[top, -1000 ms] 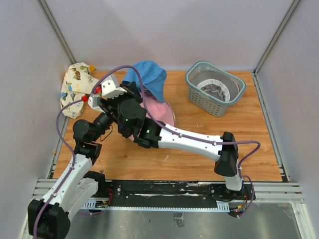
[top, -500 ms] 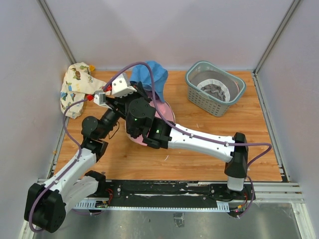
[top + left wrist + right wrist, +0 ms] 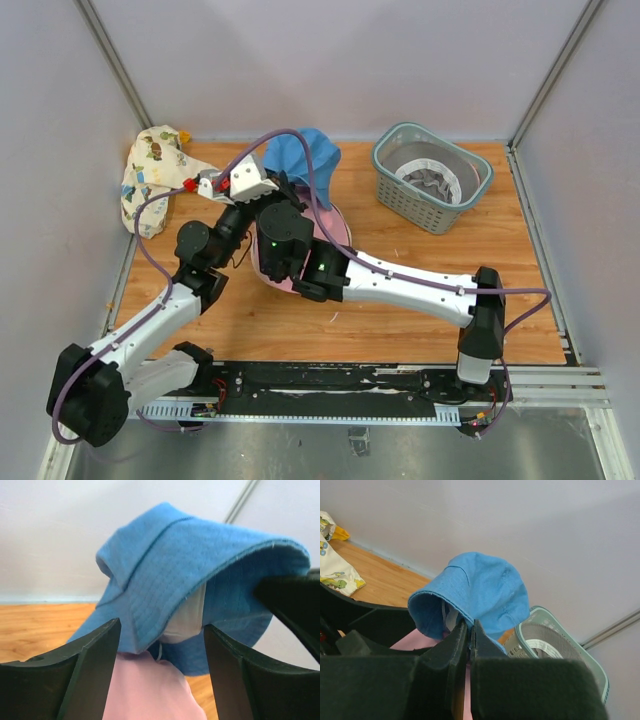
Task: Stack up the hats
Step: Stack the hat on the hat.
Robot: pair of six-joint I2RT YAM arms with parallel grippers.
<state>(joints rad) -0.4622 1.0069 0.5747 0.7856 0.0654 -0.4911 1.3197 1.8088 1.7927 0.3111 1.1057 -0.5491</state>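
A blue hat [image 3: 300, 160] hangs tilted above a pink hat [image 3: 330, 228] lying on the wooden table. My right gripper [image 3: 471, 624] is shut on the blue hat's [image 3: 485, 592] brim, holding it up. My left gripper [image 3: 162, 645] is open just short of that hat [image 3: 200, 565], its jaws wide on either side of the hanging crown, with the pink hat [image 3: 150, 690] below between them. A cream patterned hat [image 3: 150, 175] lies crumpled at the far left corner. More hats, grey among them [image 3: 432, 180], sit in the basket.
A grey-green slatted basket [image 3: 400, 195] stands at the far right of the table. The two arms cross over the table's left middle. White walls and metal rails close in the far and side edges.
The right arm has shifted the blue hat slightly rightward over the pink hat. The left gripper has followed to the right, closing in on the hat.
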